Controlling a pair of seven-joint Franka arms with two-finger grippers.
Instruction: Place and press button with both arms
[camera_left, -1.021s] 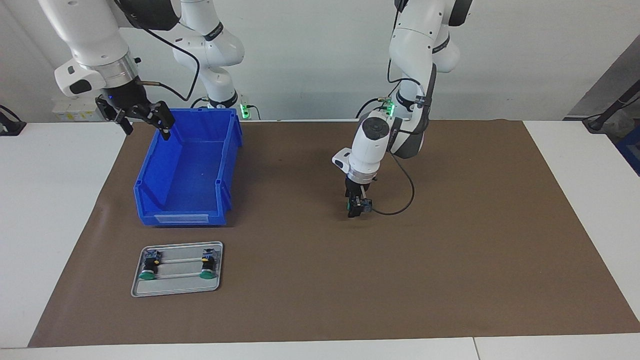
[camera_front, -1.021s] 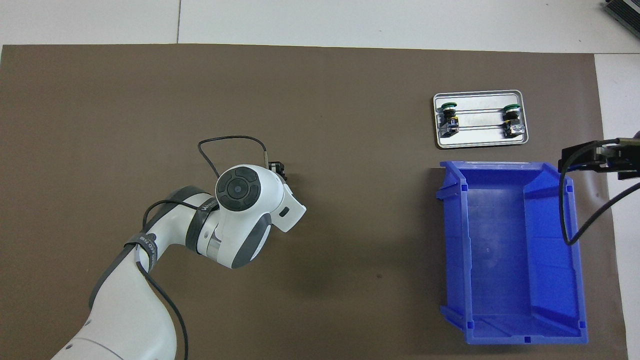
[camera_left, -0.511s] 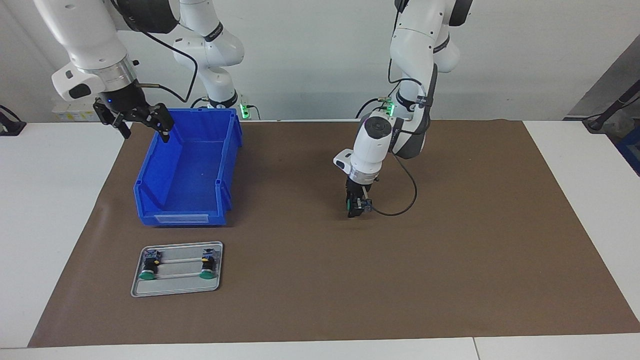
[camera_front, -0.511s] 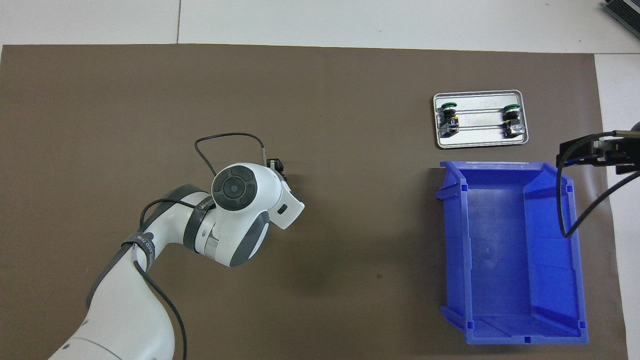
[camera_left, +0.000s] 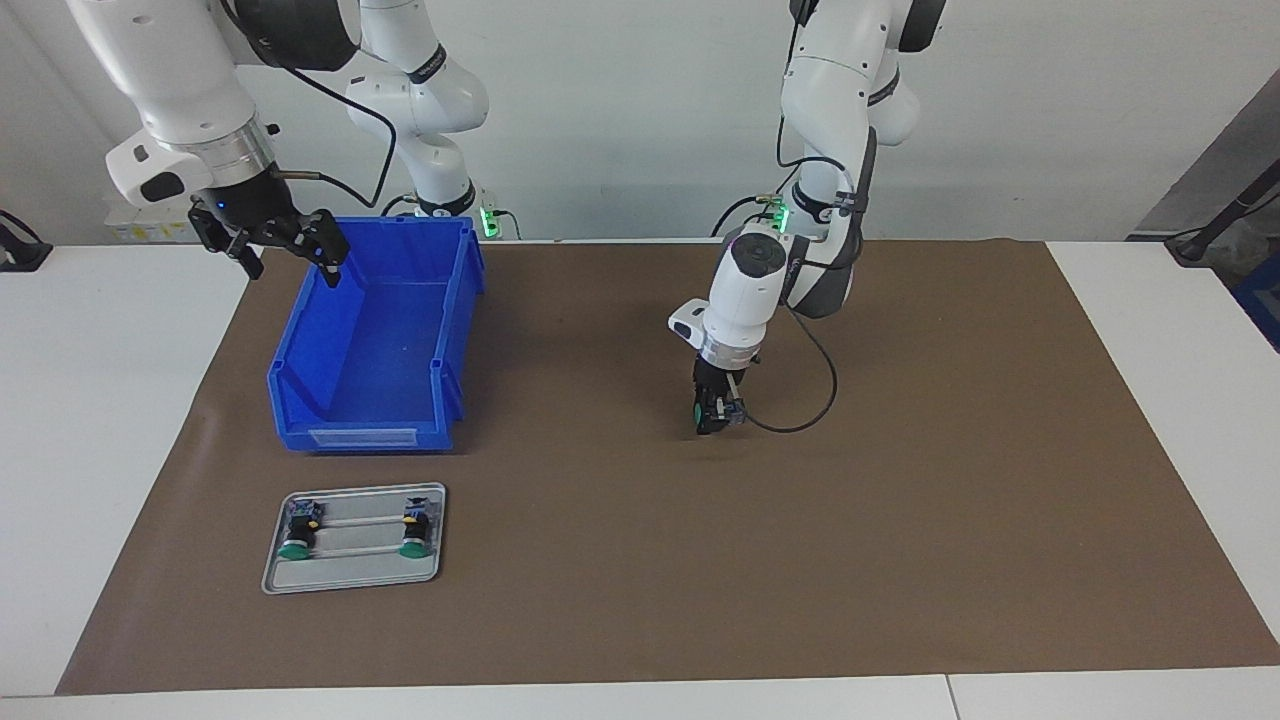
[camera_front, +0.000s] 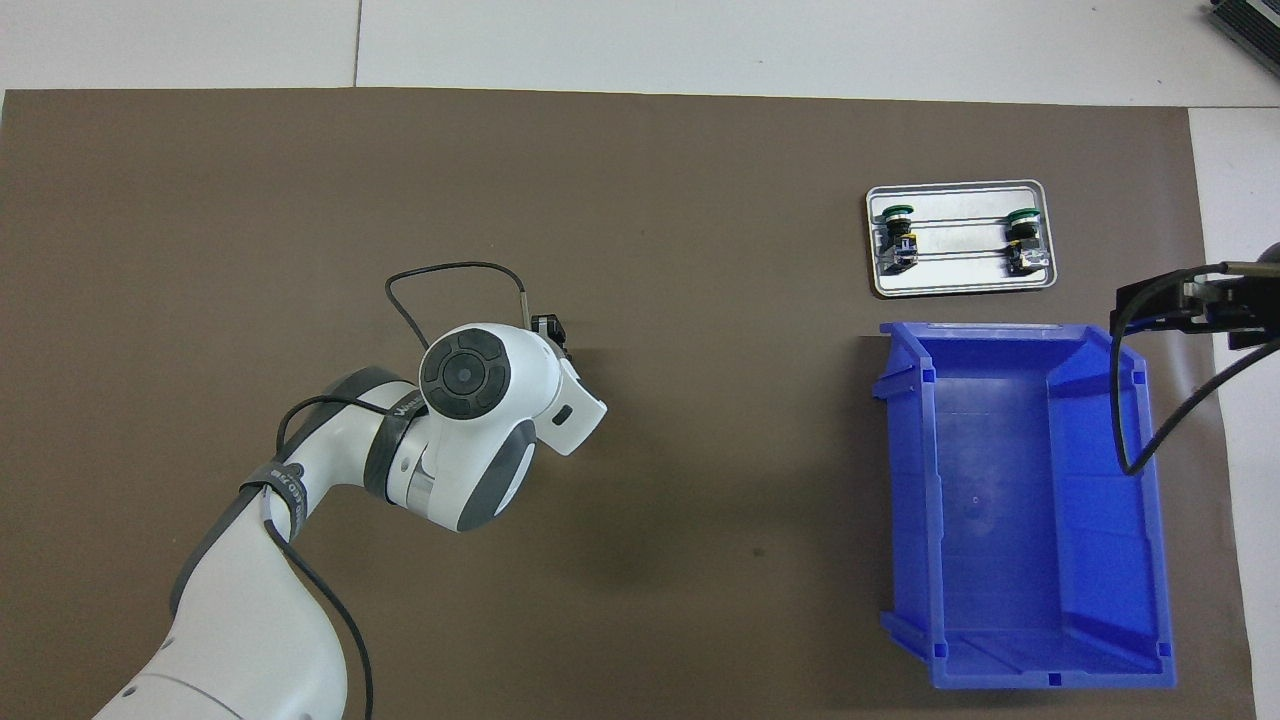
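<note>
My left gripper (camera_left: 712, 412) is shut on the button (camera_left: 699, 412), whose green cap points sideways toward the right arm's end. It holds the button low over the brown mat (camera_left: 900, 520) near the middle; I cannot tell whether the button touches the mat. In the overhead view the left wrist hides most of this gripper (camera_front: 551, 334) and the button. My right gripper (camera_left: 284, 244) is open and empty, up in the air over the rim of the blue bin (camera_left: 360, 437), at the corner toward the right arm's end. It also shows in the overhead view (camera_front: 1190, 305).
The blue bin (camera_front: 1050, 680) holds nothing. A small metal tray (camera_left: 350, 577) lies farther from the robots than the bin, with two twin green-capped buttons (camera_left: 296, 530) (camera_left: 415, 528) on it. The tray (camera_front: 960, 288) also shows in the overhead view. A black cable loops from the left wrist.
The left wrist has shifted slightly and its gripper has closed on the button. The right gripper has drifted a little over the bin's corner and stays open.
</note>
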